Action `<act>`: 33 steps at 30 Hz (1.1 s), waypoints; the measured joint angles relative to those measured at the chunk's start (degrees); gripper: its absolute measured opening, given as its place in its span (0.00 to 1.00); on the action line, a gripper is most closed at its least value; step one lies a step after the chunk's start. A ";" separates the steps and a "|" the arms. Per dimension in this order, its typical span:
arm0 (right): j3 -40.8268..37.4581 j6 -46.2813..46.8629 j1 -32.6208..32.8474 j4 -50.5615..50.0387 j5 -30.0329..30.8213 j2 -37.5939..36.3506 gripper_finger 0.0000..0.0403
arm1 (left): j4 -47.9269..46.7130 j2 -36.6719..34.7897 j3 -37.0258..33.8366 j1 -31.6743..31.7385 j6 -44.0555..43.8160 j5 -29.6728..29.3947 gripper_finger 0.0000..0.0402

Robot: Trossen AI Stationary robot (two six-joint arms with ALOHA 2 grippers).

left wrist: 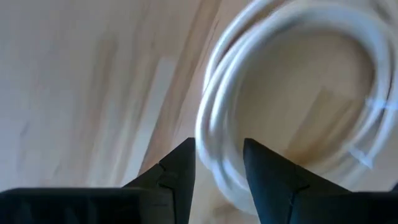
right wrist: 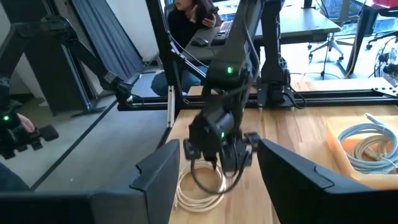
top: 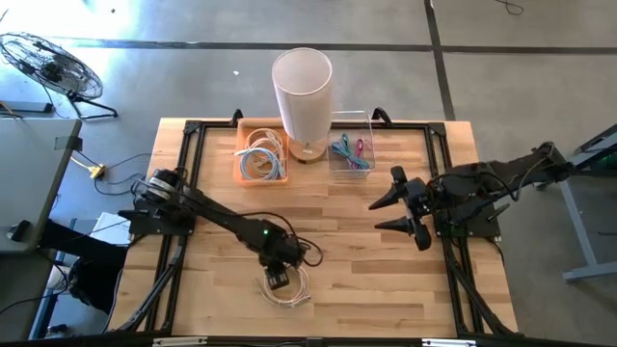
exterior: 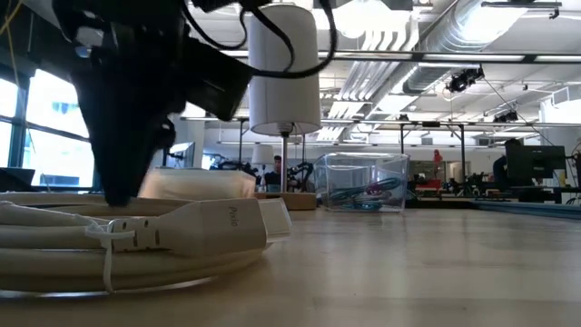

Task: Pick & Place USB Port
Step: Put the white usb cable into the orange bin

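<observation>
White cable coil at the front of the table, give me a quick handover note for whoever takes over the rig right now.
Left gripper: open, lowered onto the white cable coil at the table's front edge, fingers straddling its strand, not yet closed.
Right gripper: open, waiting above the table's right side, holding nothing.
Orange bin at the back already holds a white cable; the clear bin beside the lamp holds coloured cables.
Done: approach to the coil.
Left: grasp, lift, carry it to a bin, probably the orange one.
</observation>
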 joint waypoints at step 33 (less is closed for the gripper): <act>0.00 0.24 7.49 2.02 5.73 0.02 0.52 | -2.78 7.99 0.39 0.00 17.32 -6.37 0.13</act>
